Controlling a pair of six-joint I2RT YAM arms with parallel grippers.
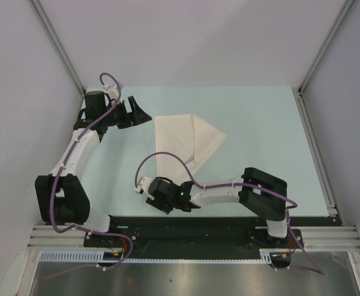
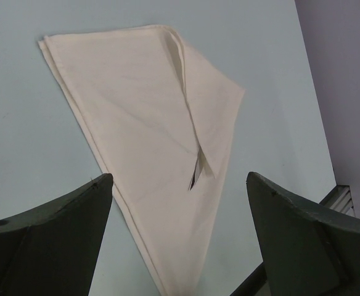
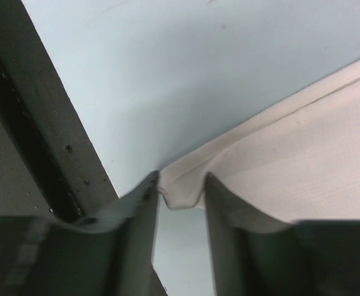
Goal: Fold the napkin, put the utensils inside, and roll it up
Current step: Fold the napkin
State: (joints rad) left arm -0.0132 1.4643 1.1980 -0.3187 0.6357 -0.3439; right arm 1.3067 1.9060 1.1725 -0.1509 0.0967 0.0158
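The white napkin [image 1: 183, 139] lies folded on the pale blue table, tapering to a point at its near end. It is in the middle of the left wrist view [image 2: 143, 111]. My left gripper [image 1: 142, 110] is open and empty, raised near the napkin's far left corner [image 2: 180, 179]. My right gripper [image 1: 152, 185] is at the napkin's near point. In the right wrist view the cloth tip [image 3: 303, 135] sits bunched between its nearly closed fingers [image 3: 183, 188]. A thin dark sliver [image 2: 194, 179] shows in the fold's slit. I cannot tell whether it is the utensil, which is otherwise hidden.
The table [image 1: 260, 123] is walled by grey panels at the left, right and back. A black strip [image 1: 198, 225] with the arm bases runs along the near edge, just on the near side of my right fingers [image 3: 38, 123]. A metal rail [image 1: 315, 154] lines the right side.
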